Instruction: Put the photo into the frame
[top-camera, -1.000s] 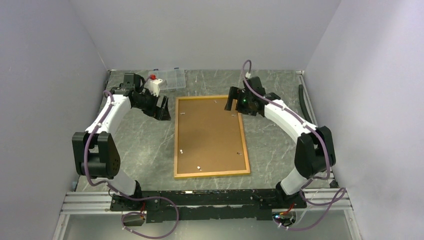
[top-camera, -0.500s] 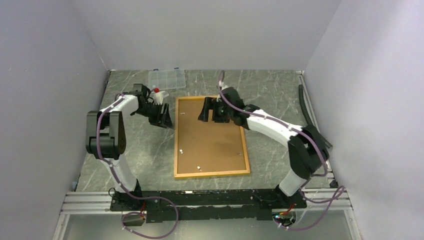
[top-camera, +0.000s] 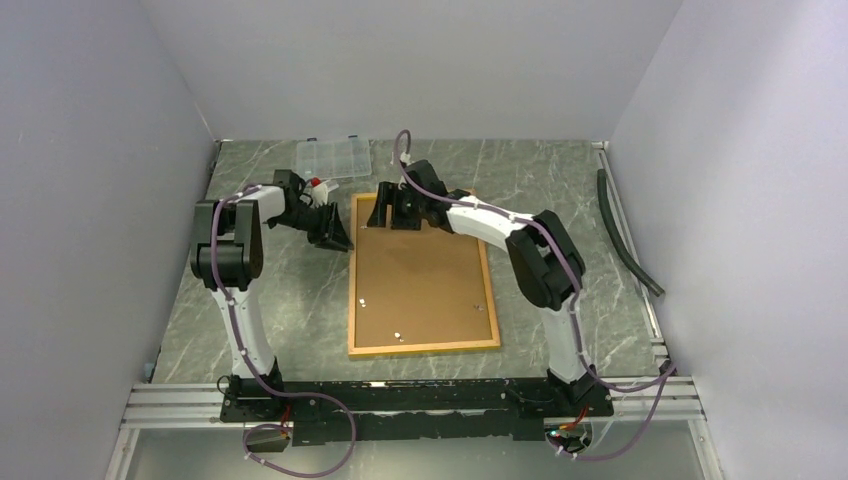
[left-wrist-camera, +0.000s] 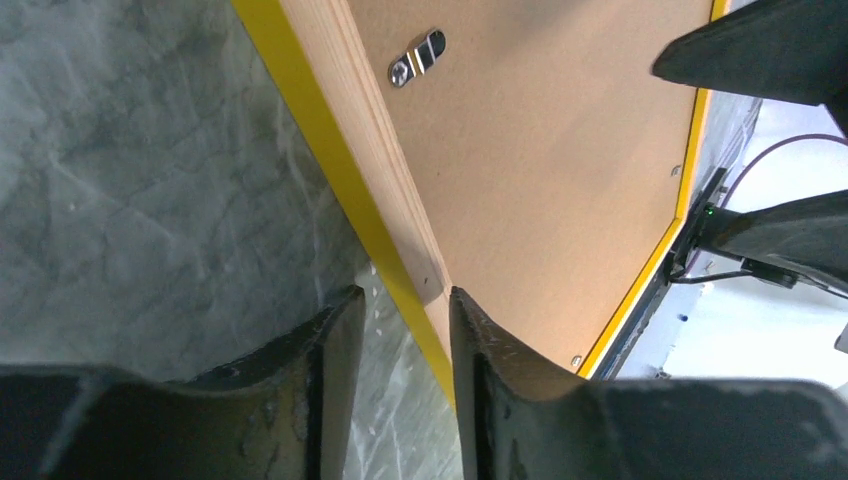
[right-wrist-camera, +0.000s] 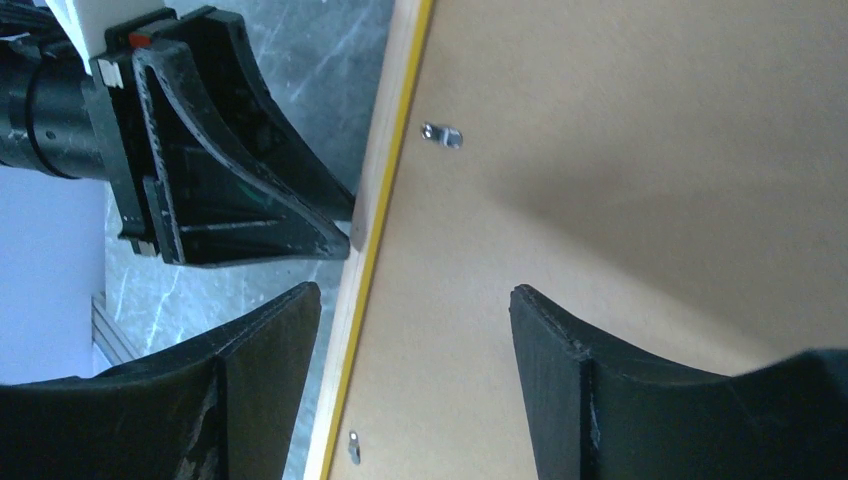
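The frame (top-camera: 425, 348) lies back side up in the middle of the table, its yellow border around a brown backing board (top-camera: 420, 280). The photo is out of view. My left gripper (top-camera: 338, 236) sits at the frame's far left corner. In the left wrist view its jaws (left-wrist-camera: 400, 300) straddle the yellow rim (left-wrist-camera: 300, 90), and a gap still shows on the table side. My right gripper (top-camera: 388, 218) hovers over the same corner from the right. It is open (right-wrist-camera: 415, 295), with one finger outside the rim (right-wrist-camera: 385, 170) and the other over the board (right-wrist-camera: 620, 150).
A small clear plastic box (top-camera: 333, 157) lies at the back left, just behind the left gripper. A black hose (top-camera: 625, 235) runs along the table's right edge. Small metal turn clips (left-wrist-camera: 418, 57) dot the backing board. Grey walls close in on three sides.
Both arms have swung to the frame's far left corner, the right gripper travelling left along the far edge. Both pairs of jaws have narrowed, the left more so.
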